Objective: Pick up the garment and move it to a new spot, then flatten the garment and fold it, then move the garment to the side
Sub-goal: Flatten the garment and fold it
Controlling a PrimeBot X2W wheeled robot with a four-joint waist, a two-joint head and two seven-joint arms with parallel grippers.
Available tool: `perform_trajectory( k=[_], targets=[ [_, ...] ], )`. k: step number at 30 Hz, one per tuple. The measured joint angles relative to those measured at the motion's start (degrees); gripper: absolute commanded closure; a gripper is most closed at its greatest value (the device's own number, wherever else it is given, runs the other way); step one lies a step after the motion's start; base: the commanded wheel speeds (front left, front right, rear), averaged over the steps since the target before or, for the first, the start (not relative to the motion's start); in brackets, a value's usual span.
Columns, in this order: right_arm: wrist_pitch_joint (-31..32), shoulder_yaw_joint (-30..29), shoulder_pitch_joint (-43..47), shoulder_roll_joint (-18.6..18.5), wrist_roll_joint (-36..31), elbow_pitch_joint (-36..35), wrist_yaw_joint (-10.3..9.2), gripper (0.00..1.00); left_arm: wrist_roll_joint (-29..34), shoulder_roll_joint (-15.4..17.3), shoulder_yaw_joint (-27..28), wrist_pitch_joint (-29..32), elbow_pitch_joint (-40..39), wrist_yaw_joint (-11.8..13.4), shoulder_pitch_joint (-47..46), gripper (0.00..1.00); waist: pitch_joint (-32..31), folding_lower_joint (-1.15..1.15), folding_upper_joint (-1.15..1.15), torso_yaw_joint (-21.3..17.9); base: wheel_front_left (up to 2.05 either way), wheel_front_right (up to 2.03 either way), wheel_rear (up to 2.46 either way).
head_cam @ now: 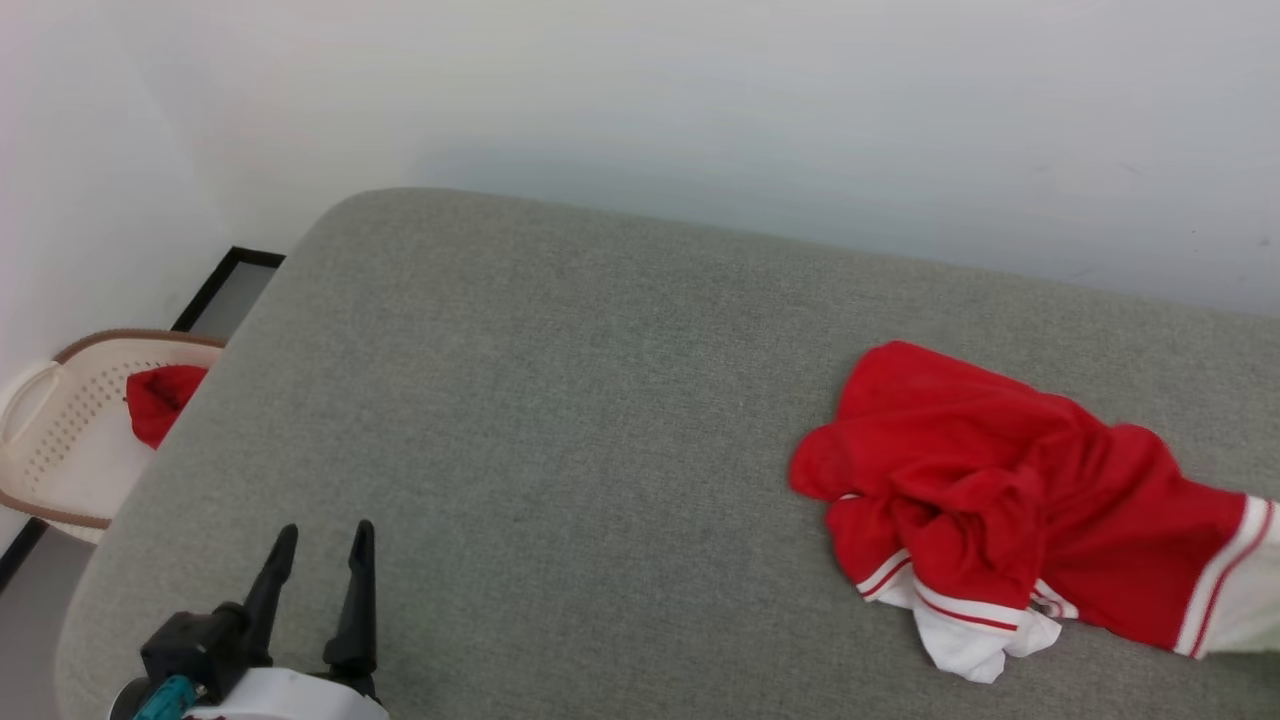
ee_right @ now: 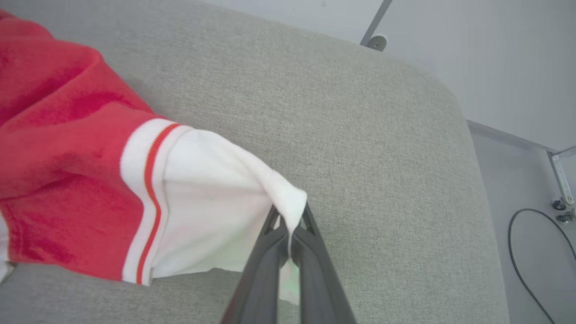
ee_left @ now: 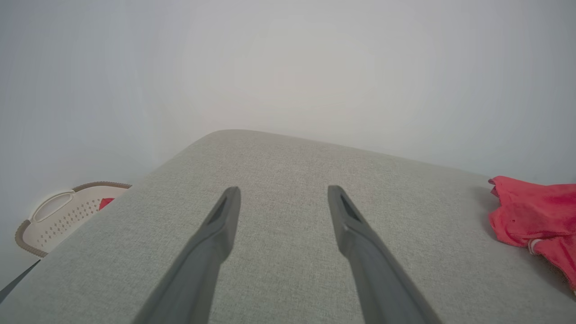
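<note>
right hand [ee_right: 290, 211]: fingers pinched together on the edge of the white sleeve [ee_right: 211, 189]; a fold of it pokes up between the tips.
left hand [head_cam: 326, 530]: fingers spread, empty, low over the near left part of the cushion [head_cam: 560, 400], well apart from the garment.
garment [head_cam: 1000, 470]: crumpled heap on the right side of the cushion, red body bunched, striped trim and white sleeve ends hanging out toward the near edge and the right.
handling: looks light and limp, with no stiffness. It will likely drape and trail when lifted, and a one-sleeve hold will probably drag the rest in a rope.
grip advice: the sleeve pinch looks thin, only an edge of fabric, and could slip under the body's weight. A second hold by the left hand on the red body or the other sleeve would spread it for flattening.
step: looks like the pick-up for the first move; flatten and fold not yet done.
basket [head_cam: 60, 430]: off the cushion's left end, small red cloth [head_cam: 160, 395] inside; not the target.
</note>
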Motion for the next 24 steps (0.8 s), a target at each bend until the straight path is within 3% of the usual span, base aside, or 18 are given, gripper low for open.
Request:
perform_trajectory(
  k=[6,7,8,9,10,11,18,24],
  targets=[
    [-0.7,-2.7,0.7,2.6,-1.7,3.8,0.0,1.0,-0.1,0.5,-0.7,0.0,0.3,0.0,-0.2,0.0,0.5,0.0,0.0,0.1,0.0,0.0,0.0],
    [-0.9,-2.8,0.6,3.1,-1.9,4.4,-0.01,0.92,-0.1,0.6,-0.9,0.0,0.4,0.0,-0.3,0.0,0.6,0.0,0.0,0.1,0.0,0.0,0.0],
    [-1.4,-2.9,0.6,3.4,-2.3,5.0,-0.01,0.78,-0.2,0.6,-0.9,0.0,0.5,0.0,-0.3,0.0,0.6,0.0,0.0,0.0,0.0,0.0,0.0],
    [-1.8,-3.1,0.3,3.7,-2.3,5.5,0.0,0.53,-0.3,0.7,-1.0,0.0,0.5,0.0,-0.4,0.0,0.7,0.0,0.0,-0.1,0.0,0.0,0.0],
    [-2.3,-3.0,-0.1,4.1,-2.5,6.2,0.0,0.09,-0.5,0.8,-1.3,0.0,0.6,0.0,-0.5,0.0,0.7,0.0,0.0,-0.3,0.0,0.0,0.0],
    [-2.5,-2.9,-0.4,4.4,-2.8,6.9,0.0,0.0,-0.5,0.9,-1.5,0.0,0.7,0.0,-0.6,0.0,0.7,0.0,0.0,-0.4,0.0,0.0,0.0],
    [-3.6,-2.0,-3.6,6.3,-2.8,9.5,-0.01,0.0,-1.1,2.7,-2.9,0.0,1.3,0.0,-1.0,0.0,-0.1,0.0,0.0,-1.8,0.0,0.0,0.0],
    [-3.3,-0.3,-4.9,6.8,-1.9,6.4,-0.01,0.0,-2.1,4.3,-4.8,3.0,-0.7,0.0,-2.0,0.0,-0.9,0.0,0.0,-4.1,0.0,0.0,0.0]
  ],
)
